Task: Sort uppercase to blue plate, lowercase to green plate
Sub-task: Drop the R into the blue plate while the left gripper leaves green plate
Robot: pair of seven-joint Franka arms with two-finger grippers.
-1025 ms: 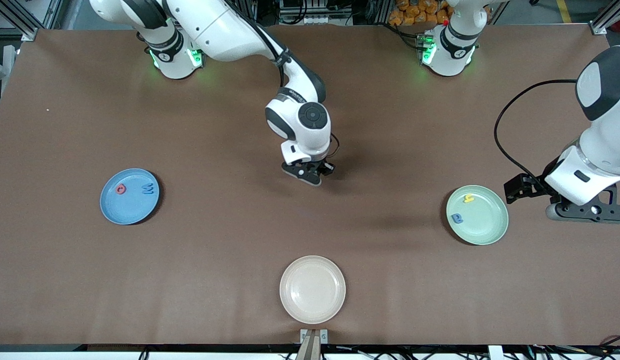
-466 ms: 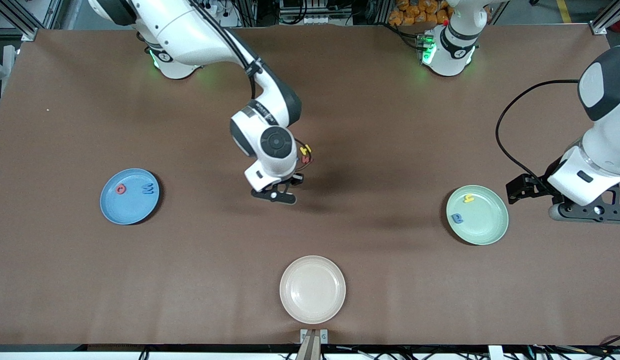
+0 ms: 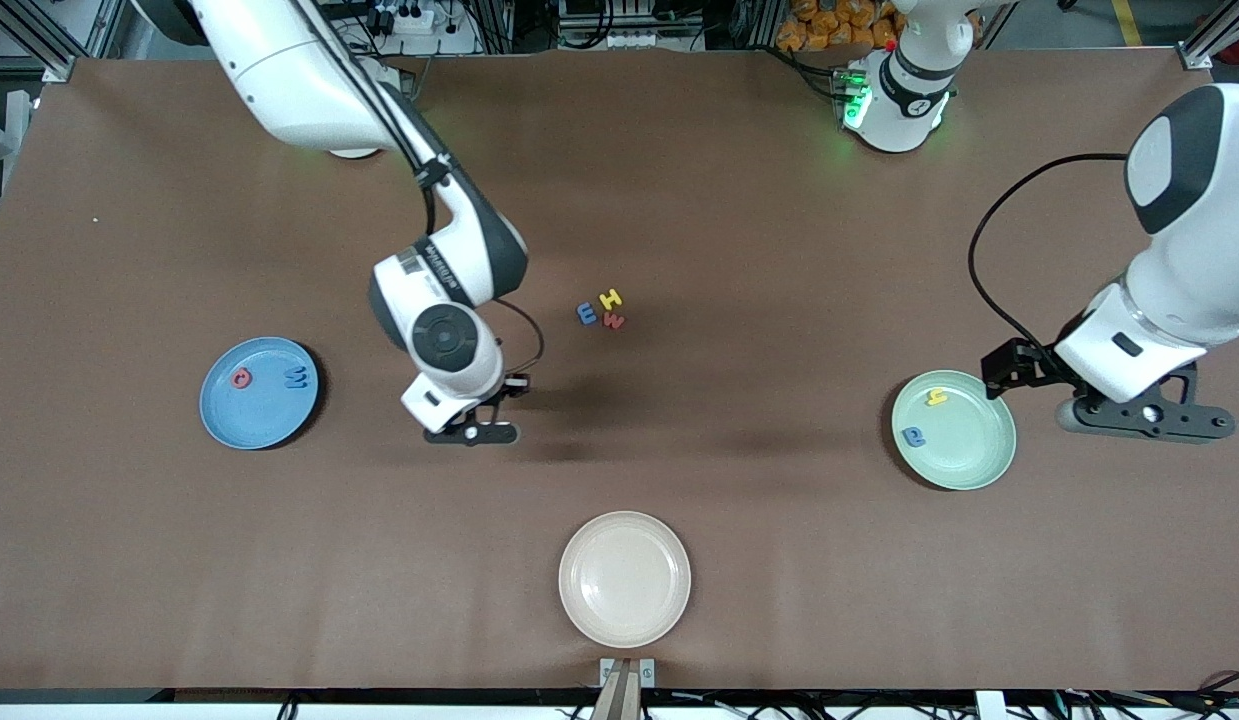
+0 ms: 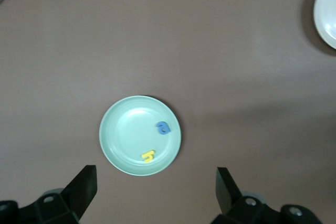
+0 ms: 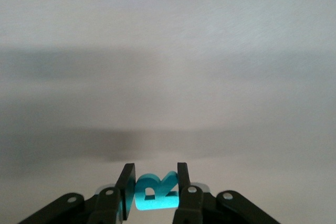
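Gripping green R (image 5: 153,191) between right claw (image 5: 154,184) fingers, over bare table (image 3: 739,200).

The round sky-blue plate (image 3: 241,415) lies toward the right arm's end of the surface, carrying a red Q (image 3: 241,378) and a blue W (image 3: 296,378) side by side. The pale mint-green plate (image 3: 969,450) lies toward the left arm's end, holding a yellow h (image 3: 937,397) and, nearer the front camera, a blue a (image 3: 913,436). Mid-surface, a yellow H (image 3: 610,299), blue E (image 3: 586,314) and red W (image 3: 613,321) cluster close together. A green R (image 5: 155,191) stands upright, pinched in the right hand (image 5: 155,184) over bare surface between the cluster and the blue plate.
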